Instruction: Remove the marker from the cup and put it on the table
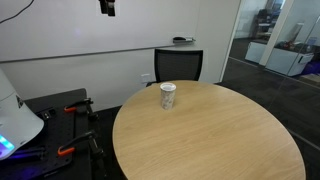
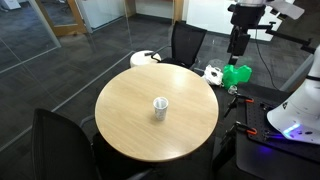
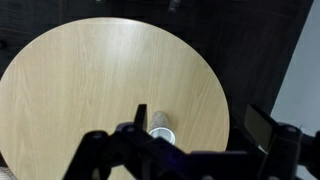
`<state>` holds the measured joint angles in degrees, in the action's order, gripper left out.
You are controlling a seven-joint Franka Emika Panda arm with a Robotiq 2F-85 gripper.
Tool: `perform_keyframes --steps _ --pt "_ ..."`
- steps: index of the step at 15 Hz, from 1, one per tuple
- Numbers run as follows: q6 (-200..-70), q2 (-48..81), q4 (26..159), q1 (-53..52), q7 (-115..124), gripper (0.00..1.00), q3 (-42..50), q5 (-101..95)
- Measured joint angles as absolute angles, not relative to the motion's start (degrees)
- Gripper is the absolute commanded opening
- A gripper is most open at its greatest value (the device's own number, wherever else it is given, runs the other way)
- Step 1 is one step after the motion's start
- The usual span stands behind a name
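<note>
The cup (image 1: pixel 167 95) stands upright on the round wooden table (image 1: pixel 220 140), near its far edge. It also shows in an exterior view (image 2: pixel 160 107) near the middle of the table (image 2: pixel 125 115). In the wrist view the cup (image 3: pixel 160 127) sits low on the table (image 3: pixel 80 90), by the left finger. I cannot make out the marker in any view. My gripper (image 3: pixel 198 128) is open and empty, high above the table. It shows at the top of one exterior view (image 1: pixel 107 6) and beyond the table's edge in an exterior view (image 2: pixel 238 45).
A black chair (image 1: pixel 178 65) stands at the table's far side; it shows in an exterior view (image 2: pixel 186 42). Another chair (image 2: pixel 55 140) is at the near side. A green object (image 2: pixel 237 75) and a white object (image 2: pixel 146 58) lie off the table. The robot base (image 2: pixel 295 110) stands beside it.
</note>
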<state>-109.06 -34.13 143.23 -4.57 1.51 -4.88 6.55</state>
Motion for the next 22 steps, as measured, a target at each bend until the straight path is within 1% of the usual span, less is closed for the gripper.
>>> perform_keyframes --steps 3,8,14,18,22 --pt "-115.7 -31.53 144.17 -4.67 7.91 1.0 -7.26 9.15" --pt "-131.29 -25.37 145.83 -4.62 21.71 1.0 -12.81 9.79" --pt "-143.83 -15.29 145.88 -1.83 41.75 1.0 -19.05 -1.72" --pt "-147.51 -7.96 144.2 -0.15 52.22 1.0 -18.56 -11.52" --pt "-152.27 0.02 141.04 -0.37 58.31 1.0 -15.13 -17.44"
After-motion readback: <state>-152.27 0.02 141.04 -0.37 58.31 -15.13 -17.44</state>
